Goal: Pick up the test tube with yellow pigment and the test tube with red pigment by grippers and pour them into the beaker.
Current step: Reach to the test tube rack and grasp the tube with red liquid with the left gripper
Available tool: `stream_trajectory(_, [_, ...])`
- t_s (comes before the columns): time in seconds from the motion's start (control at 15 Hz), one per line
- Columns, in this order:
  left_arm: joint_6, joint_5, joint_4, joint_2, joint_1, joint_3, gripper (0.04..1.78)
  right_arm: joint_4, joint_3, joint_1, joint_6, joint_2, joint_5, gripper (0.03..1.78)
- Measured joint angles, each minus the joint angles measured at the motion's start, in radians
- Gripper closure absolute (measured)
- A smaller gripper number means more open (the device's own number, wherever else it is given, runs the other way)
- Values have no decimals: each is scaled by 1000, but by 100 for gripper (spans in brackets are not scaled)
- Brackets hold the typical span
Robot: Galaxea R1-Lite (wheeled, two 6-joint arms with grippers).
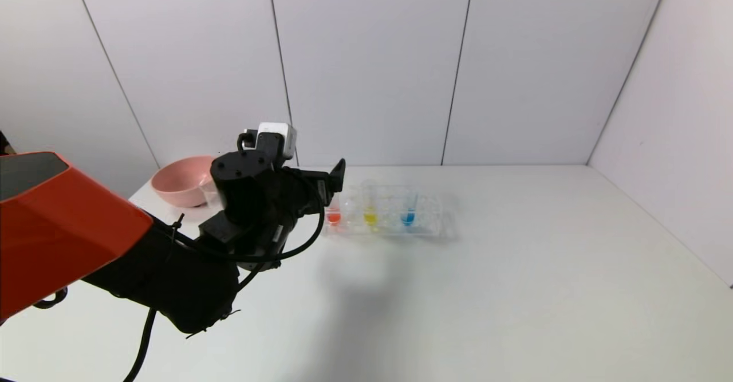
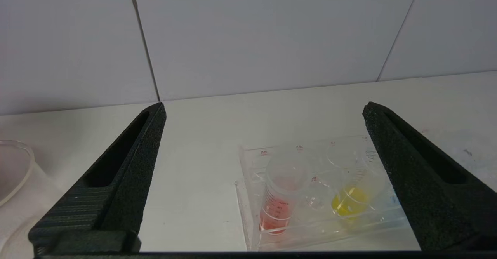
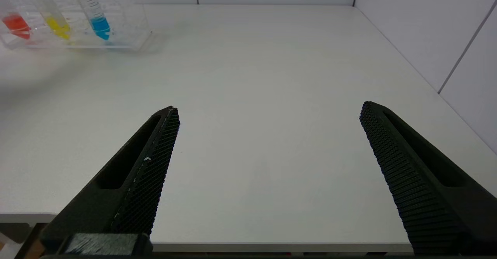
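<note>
The red-pigment tube [image 1: 334, 217], the yellow-pigment tube [image 1: 370, 217] and a blue-bottomed tube [image 1: 408, 217] stand in a clear rack [image 1: 429, 227] at mid-table. My left gripper [image 1: 335, 184] hovers just left of the rack's red end. In the left wrist view it [image 2: 264, 109] is open and empty, with the red tube [image 2: 277, 200] and the yellow tube [image 2: 351, 200] between and below its fingers. The beaker [image 1: 207, 192] is mostly hidden behind the left wrist; its rim shows in the left wrist view [image 2: 15, 169]. My right gripper [image 3: 268, 109] is open and empty above the table's near edge.
A pink bowl [image 1: 183, 180] sits at the back left beside the beaker. White walls close the back and right of the table. The right wrist view shows the rack [image 3: 128, 37] far off, with bare white table [image 3: 271, 76] between.
</note>
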Motion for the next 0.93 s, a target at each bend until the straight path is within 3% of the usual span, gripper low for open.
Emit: stream_trajectory(0.93, [-20, 77, -64, 220, -18, -95, 5, 0, 0, 0, 0, 0, 0, 11])
